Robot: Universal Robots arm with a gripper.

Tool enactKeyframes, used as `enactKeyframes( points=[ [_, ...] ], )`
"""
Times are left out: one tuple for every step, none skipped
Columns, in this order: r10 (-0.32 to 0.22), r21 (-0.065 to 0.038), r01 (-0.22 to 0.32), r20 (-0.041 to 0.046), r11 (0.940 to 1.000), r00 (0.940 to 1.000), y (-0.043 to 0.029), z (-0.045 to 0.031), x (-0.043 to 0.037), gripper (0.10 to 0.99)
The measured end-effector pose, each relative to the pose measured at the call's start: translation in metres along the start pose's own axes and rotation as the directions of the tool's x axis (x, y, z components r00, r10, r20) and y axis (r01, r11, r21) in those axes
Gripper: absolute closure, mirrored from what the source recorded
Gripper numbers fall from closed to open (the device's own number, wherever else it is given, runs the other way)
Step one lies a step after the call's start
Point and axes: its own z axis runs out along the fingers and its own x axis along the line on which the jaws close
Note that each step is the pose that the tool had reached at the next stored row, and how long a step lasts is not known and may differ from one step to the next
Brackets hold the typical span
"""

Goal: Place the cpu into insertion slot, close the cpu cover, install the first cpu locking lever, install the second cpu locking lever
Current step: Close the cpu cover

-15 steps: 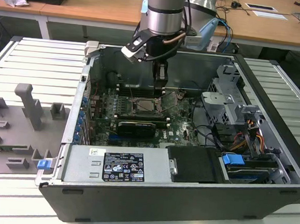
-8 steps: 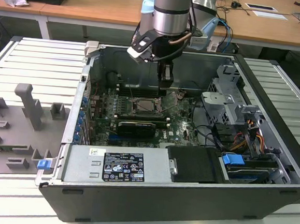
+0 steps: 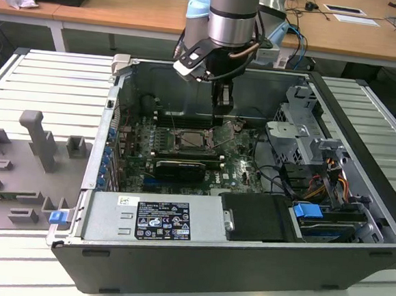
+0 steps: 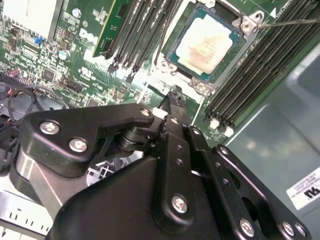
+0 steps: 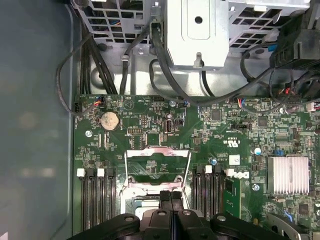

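Right, the gripper [image 5: 170, 197] is hanging low inside the computer case [image 3: 174, 276] with its 2 fingers pressed together on nothing, the tip just beside the hinge edge of the cpu cover [image 5: 157, 150]. That cover is standing open, not yet down. The cpu [image 4: 207, 42] is lying flat in the insertion slot [image 4: 169, 54]. To my eye the danger is coming from that narrow tip: a push landing off-centre on the thin frame could be slipping off and scraping the chip, or letting the plate drop hard. The thin locking lever [image 4: 292, 21] is crossing near the slot's corner and could be getting trapped under the plate. In the second wrist view the chip's pale top is showing; in the first wrist view the motherboard [image 5: 225, 130] is showing through the cover's window.
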Motion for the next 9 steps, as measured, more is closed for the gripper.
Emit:
enactKeyframes(
  points=[
    [0.000, 0.001, 0.000, -0.0005, 1.0000, 1.0000, 0.0002, -0.0003, 0.0000, 0.980],
    [0.000, 0.001, 0.000, -0.0008, 1.0000, 1.0000, 0.0005, -0.0002, 0.0000, 0.980],
    [0.000, 0.002, 0.000, -0.0006, 1.0000, 1.0000, 0.0014, -0.0003, 0.0000, 0.980],
    [0.000, 0.002, 0.000, -0.0005, 1.0000, 1.0000, 0.0034, -0.0002, 0.0000, 0.980],
    [0.000, 0.002, 0.000, -0.0004, 1.0000, 1.0000, 0.0044, -0.0002, -0.0001, 0.980],
    [0.000, 0.002, 0.000, -0.0005, 1.0000, 1.0000, 0.0049, -0.0001, -0.0001, 0.980],
    [0.000, 0.002, 0.000, -0.0006, 1.0000, 1.0000, 0.0053, 0.0000, -0.0002, 0.980],
    [0.000, 0.002, 0.000, -0.0005, 1.0000, 1.0000, 0.0056, -0.0001, -0.0004, 0.980],
    [0.000, 0.002, 0.000, -0.0005, 1.0000, 1.0000, 0.0058, -0.0001, -0.0005, 0.980]
  ],
)
